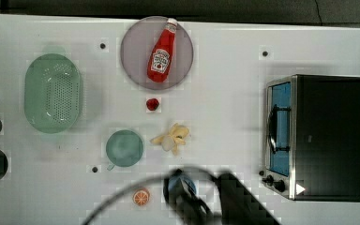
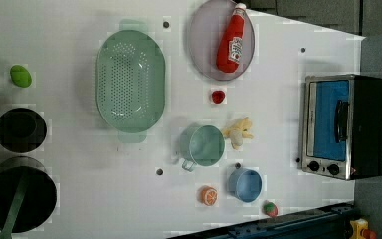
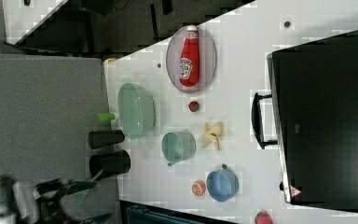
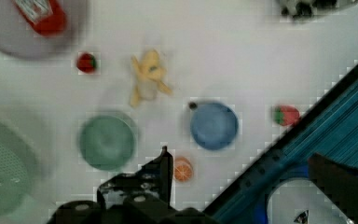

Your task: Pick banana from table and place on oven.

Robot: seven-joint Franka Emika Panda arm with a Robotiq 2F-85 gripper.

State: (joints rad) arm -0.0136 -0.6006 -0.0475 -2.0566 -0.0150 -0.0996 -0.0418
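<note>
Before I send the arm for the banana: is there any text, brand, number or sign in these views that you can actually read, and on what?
Nothing can be read letter for letter.
Ketchup bottle: white label with dark print, too blurred to read.
Oven: small red-and-white triangular warning sign at a front corner, no legible text; its knobs' markings are too small.

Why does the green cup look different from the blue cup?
The green cup looks bigger than the blue cup in the left view. The green cup sits right beside the banana; the blue cup sits nearer the orange slice and the table edge. The green cup's handle shows plainly; I cannot make out one on the blue cup. Both stand upright, open side up, and look empty.
</note>
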